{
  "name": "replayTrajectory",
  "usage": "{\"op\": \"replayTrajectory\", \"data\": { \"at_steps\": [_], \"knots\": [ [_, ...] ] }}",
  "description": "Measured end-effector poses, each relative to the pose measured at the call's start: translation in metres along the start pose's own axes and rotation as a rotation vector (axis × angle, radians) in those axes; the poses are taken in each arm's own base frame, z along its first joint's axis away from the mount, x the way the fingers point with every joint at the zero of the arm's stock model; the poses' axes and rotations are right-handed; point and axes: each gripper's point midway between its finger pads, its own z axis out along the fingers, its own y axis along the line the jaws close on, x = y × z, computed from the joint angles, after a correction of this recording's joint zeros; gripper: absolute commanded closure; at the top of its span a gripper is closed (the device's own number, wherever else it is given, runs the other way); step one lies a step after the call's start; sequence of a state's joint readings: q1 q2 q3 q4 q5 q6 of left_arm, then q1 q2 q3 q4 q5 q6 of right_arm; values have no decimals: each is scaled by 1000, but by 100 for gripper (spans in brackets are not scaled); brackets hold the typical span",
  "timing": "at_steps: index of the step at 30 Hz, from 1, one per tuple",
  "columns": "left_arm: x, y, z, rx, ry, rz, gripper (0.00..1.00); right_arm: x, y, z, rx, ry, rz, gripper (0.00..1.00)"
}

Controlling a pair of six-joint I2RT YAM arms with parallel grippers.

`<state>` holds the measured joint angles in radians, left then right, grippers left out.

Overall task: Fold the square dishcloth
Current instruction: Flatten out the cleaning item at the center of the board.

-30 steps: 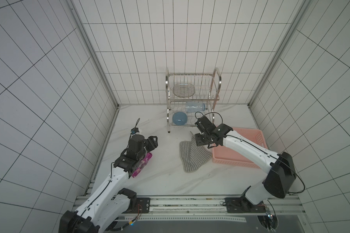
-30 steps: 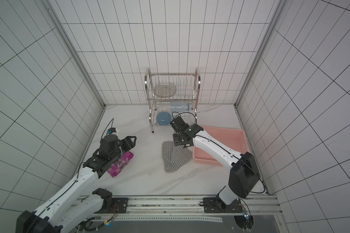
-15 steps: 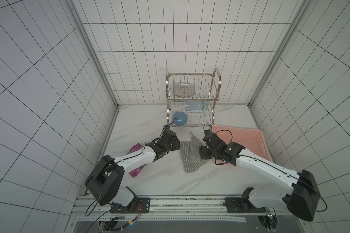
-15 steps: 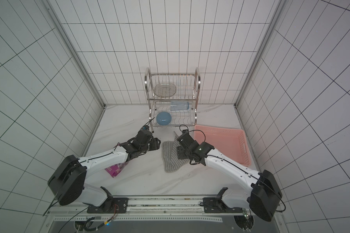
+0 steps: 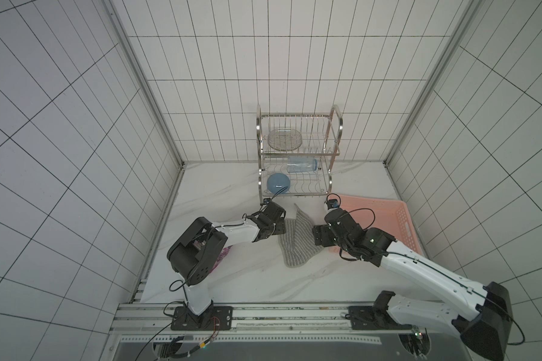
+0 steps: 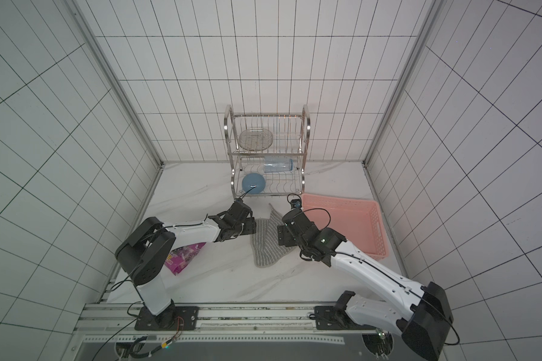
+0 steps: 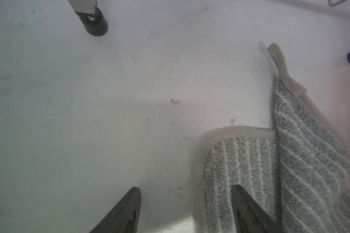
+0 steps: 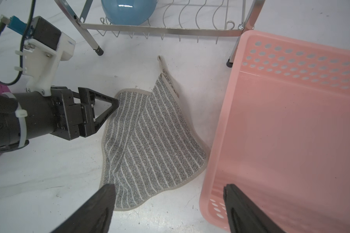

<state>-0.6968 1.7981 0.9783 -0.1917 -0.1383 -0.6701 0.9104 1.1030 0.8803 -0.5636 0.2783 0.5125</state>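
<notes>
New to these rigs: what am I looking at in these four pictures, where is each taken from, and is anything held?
Two white robot arms are mounted at the front edge of a table, each ending in a two-finger gripper. Two pictures look down from overhead; two come from cameras on the arms' wrists. A grey striped dishcloth lies rumpled between the arms, beside a pink basket. Behind stands a wire rack holding a blue bowl; a magenta snack bag lies by the left arm. The left gripper and right gripper both stand open, holding nothing.
</notes>
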Motion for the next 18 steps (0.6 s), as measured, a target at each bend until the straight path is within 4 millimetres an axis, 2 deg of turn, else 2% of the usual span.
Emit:
{"op": "replayTrajectory", "data": {
  "at_steps": [4,7,11,14,18],
  "knots": [
    [-1,-2,6,-22,-12,4,40,1,-2,1,11,0,-2,12],
    [-3,1,7,-46,-22,-7,57,1,-5,1,23,-7,-1,12],
    [-1,6,8,-71,-28,-24,71,-4,-8,-3,35,-32,5,12],
    [0,8,8,-81,-33,-31,73,-6,-10,-4,44,-44,9,12],
    [1,5,7,-84,-39,-33,65,-7,-11,-4,54,-49,18,12]
  ]
}}
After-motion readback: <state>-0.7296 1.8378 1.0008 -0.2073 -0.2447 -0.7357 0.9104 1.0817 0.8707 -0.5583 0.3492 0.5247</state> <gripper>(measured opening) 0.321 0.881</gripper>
